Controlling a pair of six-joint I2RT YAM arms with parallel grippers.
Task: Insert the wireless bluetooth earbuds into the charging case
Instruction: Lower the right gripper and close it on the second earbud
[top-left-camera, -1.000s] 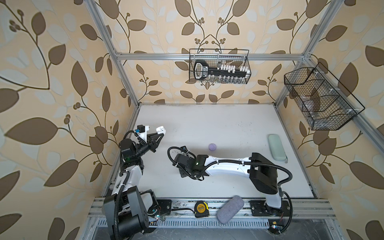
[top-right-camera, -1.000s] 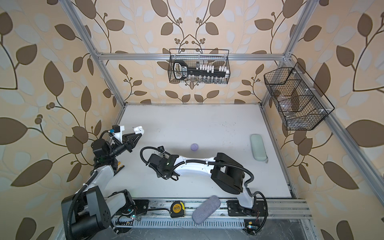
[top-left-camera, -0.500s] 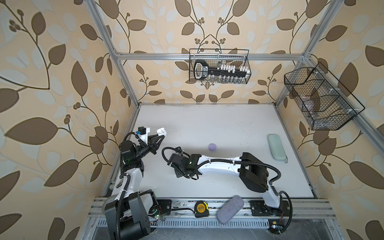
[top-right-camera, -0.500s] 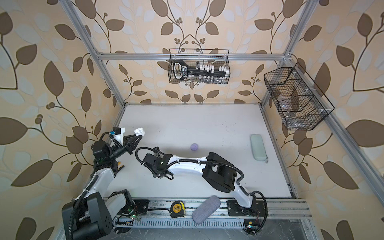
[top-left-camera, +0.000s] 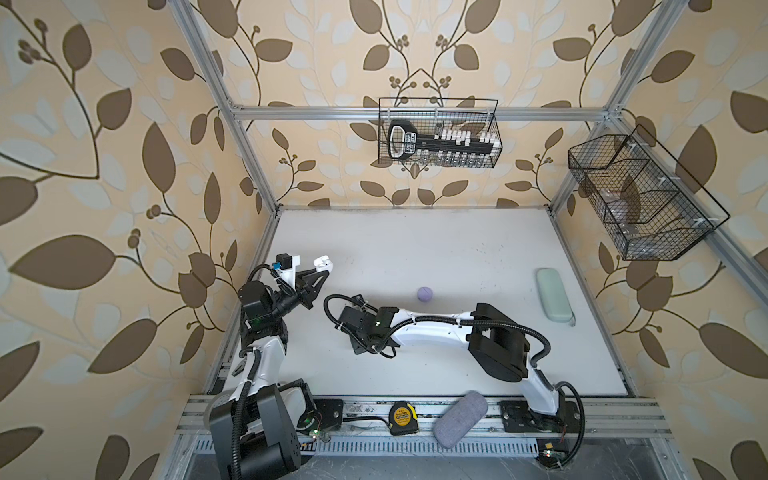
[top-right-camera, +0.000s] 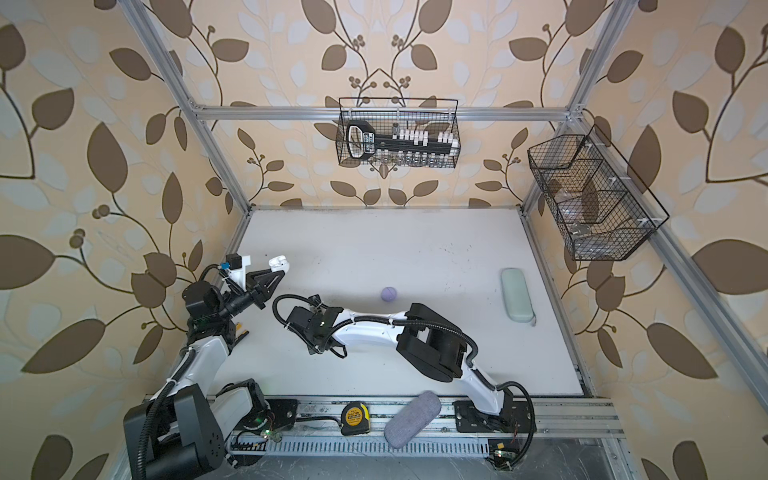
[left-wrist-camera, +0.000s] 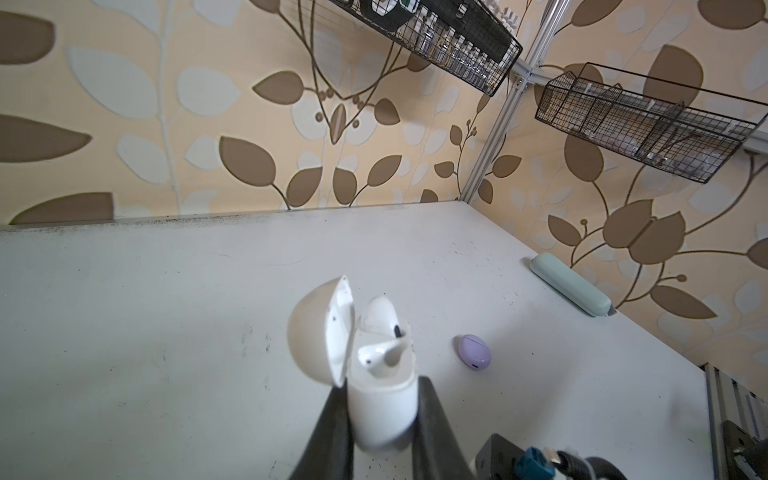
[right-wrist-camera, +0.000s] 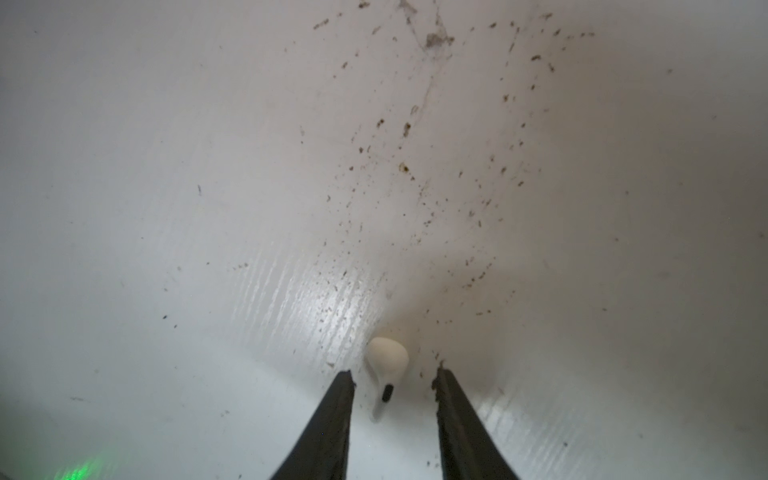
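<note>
My left gripper (left-wrist-camera: 382, 388) is shut on the body of a white charging case (left-wrist-camera: 380, 409), held above the table's left side with its lid (left-wrist-camera: 320, 332) hinged open; both top views show the case (top-left-camera: 323, 262) (top-right-camera: 277, 262). One white earbud (left-wrist-camera: 376, 353) sits in it. A second white earbud (right-wrist-camera: 386, 365) lies on the table between the fingers of my right gripper (right-wrist-camera: 394, 376), which is open and touches neither side of it. In both top views that gripper is hidden under its wrist (top-left-camera: 365, 326).
A closed lavender case (top-left-camera: 424, 294) (left-wrist-camera: 475, 351) lies mid-table behind the right arm. A mint glasses case (top-left-camera: 553, 294) lies by the right edge. A tape measure (top-left-camera: 401, 417) and a grey pouch (top-left-camera: 460, 417) rest on the front rail. Wire baskets (top-left-camera: 438, 133) hang on the walls.
My right arm has shifted left across the table and its jaws have widened slightly. The left gripper, with the open case, has hardly moved.
</note>
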